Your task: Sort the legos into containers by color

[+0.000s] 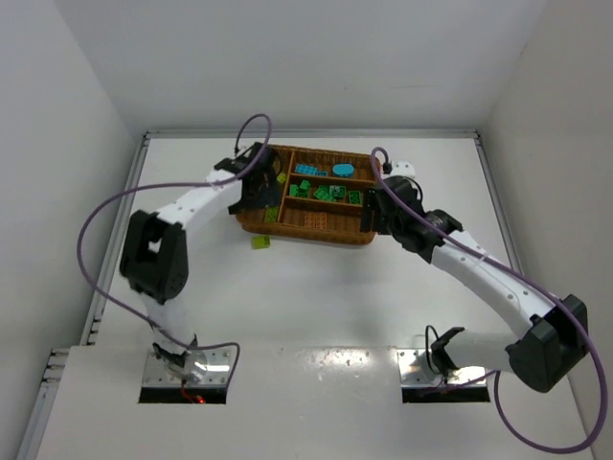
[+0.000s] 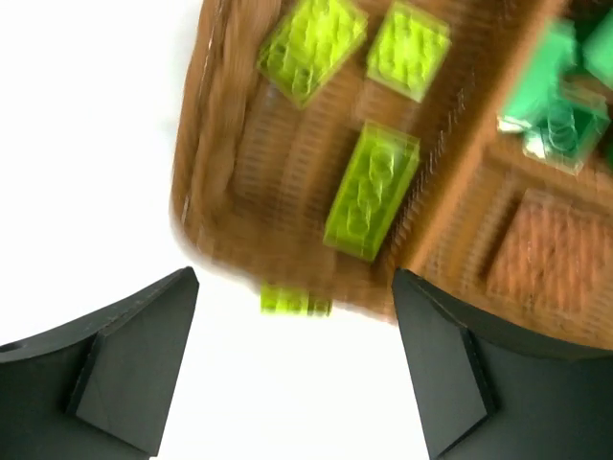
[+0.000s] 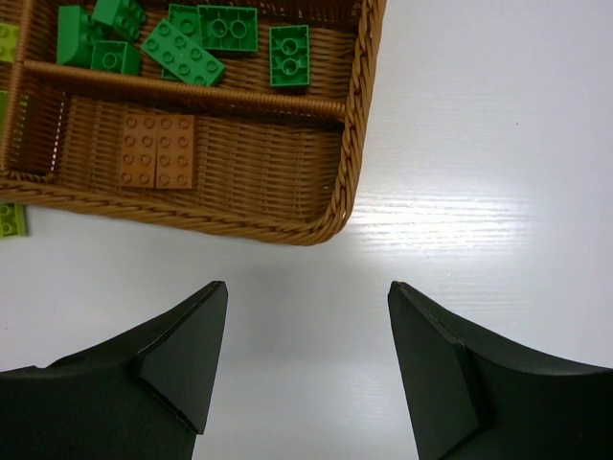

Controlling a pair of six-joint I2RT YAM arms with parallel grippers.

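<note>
Jaws, left wrist view: left gripper (image 2: 295, 284) spread wide, nothing held; picture blurred.
Stray piece: one yellow-green lego (image 2: 295, 301) on the table, just outside the tray (image 2: 206, 192) rim, straight ahead of the jaws. Its long axis runs finger to finger.
Same view, tray: three matching yellow-green bricks (image 2: 372, 192) in the tall section.
Jaws, right wrist view: right gripper (image 3: 306, 287) wide apart, empty, over the table (image 3: 479, 192) by the tray's near right corner.
Same view, tray: two brown-orange bricks (image 3: 157, 150) in the nearest narrow section; dark green bricks (image 3: 192, 48) in the next.
Top view: stray lego off the near left corner — the left arm looks nearer; cyan bricks (image 1: 311, 170) in the far section.
</note>
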